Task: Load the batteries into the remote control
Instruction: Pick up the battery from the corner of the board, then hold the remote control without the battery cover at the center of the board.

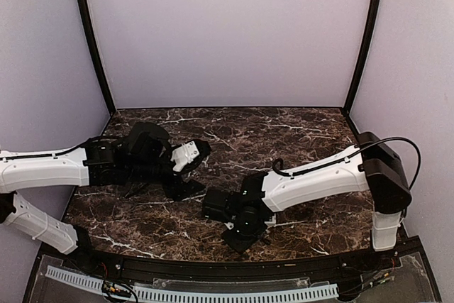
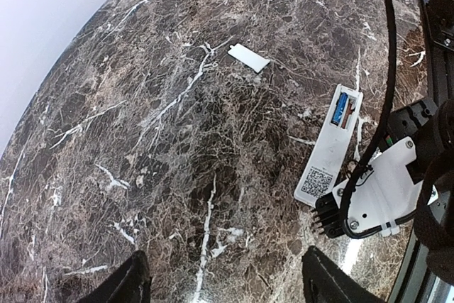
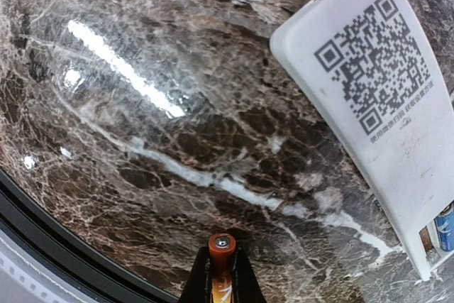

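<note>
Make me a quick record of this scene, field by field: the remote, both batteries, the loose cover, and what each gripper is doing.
remote: white, lying back up on the marble table, QR label showing
battery recess: uncovered, at the end away from the label
first battery: blue side showing, lying in the recess
second battery: orange end showing, not yet in the remote
right gripper: shut on the second battery, near the remote's label end
left gripper: open, empty
cover: flat on the table, apart from the remote
</note>
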Controlling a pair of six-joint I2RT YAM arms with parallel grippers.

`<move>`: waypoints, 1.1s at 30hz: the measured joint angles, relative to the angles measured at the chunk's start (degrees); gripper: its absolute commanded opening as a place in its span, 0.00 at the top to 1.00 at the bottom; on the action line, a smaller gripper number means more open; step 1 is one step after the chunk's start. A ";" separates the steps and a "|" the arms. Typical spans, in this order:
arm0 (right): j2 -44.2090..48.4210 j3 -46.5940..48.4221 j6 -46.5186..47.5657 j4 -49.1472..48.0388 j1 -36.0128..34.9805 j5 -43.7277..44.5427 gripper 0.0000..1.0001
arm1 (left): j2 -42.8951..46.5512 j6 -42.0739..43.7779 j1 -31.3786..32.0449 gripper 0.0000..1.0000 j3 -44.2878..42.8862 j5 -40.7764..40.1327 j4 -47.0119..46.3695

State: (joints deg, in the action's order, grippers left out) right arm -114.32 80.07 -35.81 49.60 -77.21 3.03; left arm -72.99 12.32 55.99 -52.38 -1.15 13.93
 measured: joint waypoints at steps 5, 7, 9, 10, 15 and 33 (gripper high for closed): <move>3.76 -1.46 10.12 -3.26 1.46 -3.67 1.00 | 3.50 -0.20 -0.02 0.27 2.75 0.81 -0.57; 8.81 -4.72 16.26 -7.69 2.67 -6.19 1.00 | 3.48 0.11 -0.02 0.27 3.19 2.21 -0.57; 14.40 -8.87 22.05 -12.70 4.37 -8.85 1.00 | 2.86 0.92 -0.02 0.27 3.34 3.85 -0.61; 17.57 -11.50 25.03 -15.65 5.84 -10.99 1.00 | 2.16 1.84 -0.02 0.27 3.37 5.07 -0.98; 25.11 -21.22 36.17 -26.75 15.47 -18.36 1.00 | -3.82 7.74 -0.02 0.24 3.37 10.86 -4.70; 35.43 -44.28 54.27 -55.06 23.93 -32.26 1.00 | -33.07 14.53 0.55 0.32 -3.08 23.23 -18.86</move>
State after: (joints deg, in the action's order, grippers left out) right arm -78.89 35.79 18.46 -5.45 -53.28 -29.23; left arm -106.06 26.85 56.53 -55.46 22.09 -4.93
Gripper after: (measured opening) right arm 0.039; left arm 0.759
